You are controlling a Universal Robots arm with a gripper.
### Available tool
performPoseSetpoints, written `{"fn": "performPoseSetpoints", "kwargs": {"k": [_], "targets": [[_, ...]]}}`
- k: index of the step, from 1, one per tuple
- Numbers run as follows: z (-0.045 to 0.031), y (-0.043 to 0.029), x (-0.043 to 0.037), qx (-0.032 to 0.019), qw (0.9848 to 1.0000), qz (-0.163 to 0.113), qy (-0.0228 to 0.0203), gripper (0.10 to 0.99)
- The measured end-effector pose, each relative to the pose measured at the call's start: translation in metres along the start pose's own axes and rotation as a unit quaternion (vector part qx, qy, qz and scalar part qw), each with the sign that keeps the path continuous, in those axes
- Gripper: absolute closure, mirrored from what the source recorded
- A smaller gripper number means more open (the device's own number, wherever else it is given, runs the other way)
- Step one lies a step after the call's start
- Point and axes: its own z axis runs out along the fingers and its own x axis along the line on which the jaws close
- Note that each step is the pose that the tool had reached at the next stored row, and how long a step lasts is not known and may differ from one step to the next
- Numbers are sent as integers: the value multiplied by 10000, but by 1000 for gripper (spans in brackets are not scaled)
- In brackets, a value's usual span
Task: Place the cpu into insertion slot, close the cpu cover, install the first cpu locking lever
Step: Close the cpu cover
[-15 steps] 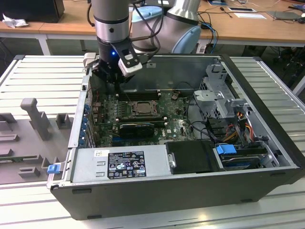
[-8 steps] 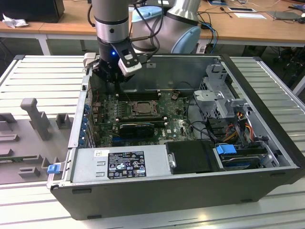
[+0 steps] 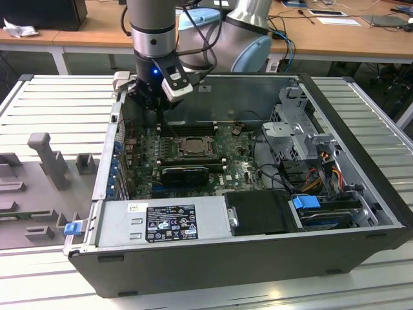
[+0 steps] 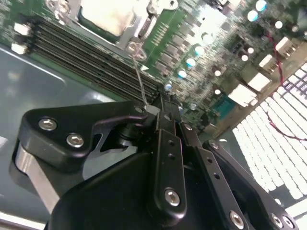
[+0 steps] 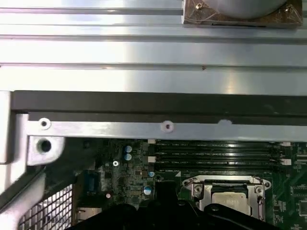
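Note:
The cpu (image 5: 229, 200) lies in its socket on the motherboard, pale silver top showing through the window of the cpu cover (image 5: 204, 188), which lies flat over it. In the second wrist view the cpu (image 4: 105, 17) and cover (image 4: 139, 28) sit beyond my fingertips. A thin wire locking lever (image 4: 141, 81) rises from the socket's corner to my gripper (image 4: 154, 112), whose black fingers are shut on its end. In the exterior view the gripper (image 3: 157, 115) hangs inside the open computer case, by the socket (image 3: 190, 146) on the exterior view's left.
Black memory slots (image 4: 91, 62) run beside the socket. A long black expansion card (image 3: 184, 173) lies in front of it. The case's back wall (image 5: 163, 108), drive cage (image 3: 300, 129) and power supply (image 3: 161, 223) hem the board in. Grey fixtures (image 3: 48, 158) stand outside.

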Motion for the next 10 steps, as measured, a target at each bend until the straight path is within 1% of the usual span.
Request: {"fn": "performPoseSetpoints", "kwargs": {"k": [1, 3, 6, 8, 9, 10], "targets": [[0, -2, -101, 0, 10000, 0, 7, 980], [1, -3, -252, 0, 10000, 2, 21, 980], [2, -5, -385, -4, 10000, 4, 38, 980], [2, -6, -479, -31, 10000, 5, 50, 980], [1, -7, -522, -55, 10000, 4, 57, 980], [2, -8, -554, -102, 9999, 5, 59, 980]]}}
